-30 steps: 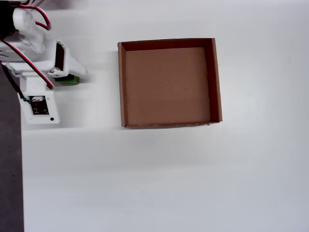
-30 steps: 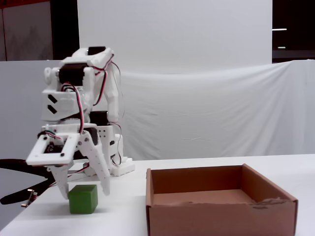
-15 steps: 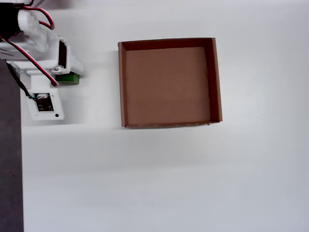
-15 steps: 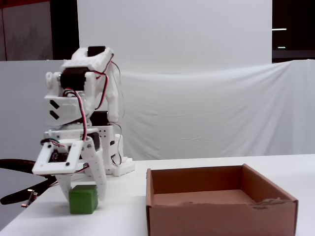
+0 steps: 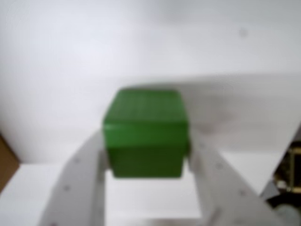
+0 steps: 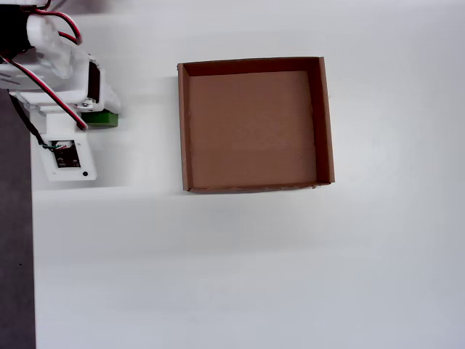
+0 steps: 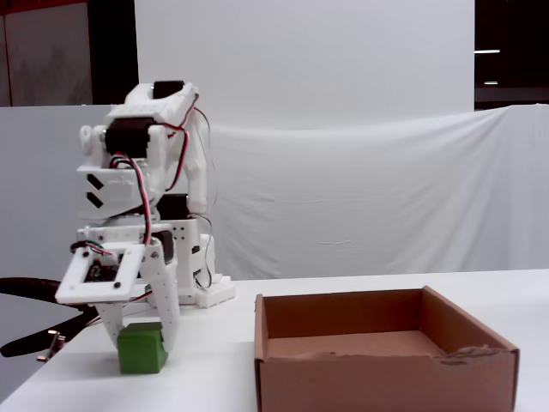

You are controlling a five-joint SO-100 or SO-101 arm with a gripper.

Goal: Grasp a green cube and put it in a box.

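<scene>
The green cube (image 5: 146,117) sits between my gripper's (image 5: 146,147) two white fingers in the wrist view, and both fingers (image 5: 89,165) press its sides. In the fixed view the cube (image 7: 141,350) is low at the table surface at the left, with the gripper (image 7: 144,339) down around it. In the overhead view only an edge of the cube (image 6: 102,119) shows under the arm at the far left. The brown cardboard box (image 6: 182,123) stands empty to the cube's right, a cube-width or two apart; it also shows in the fixed view (image 7: 386,382).
The arm's white base (image 7: 206,292) stands behind the cube. A dark strip (image 6: 14,240) marks the table's left edge in the overhead view. A white backdrop cloth (image 7: 360,189) hangs behind the table.
</scene>
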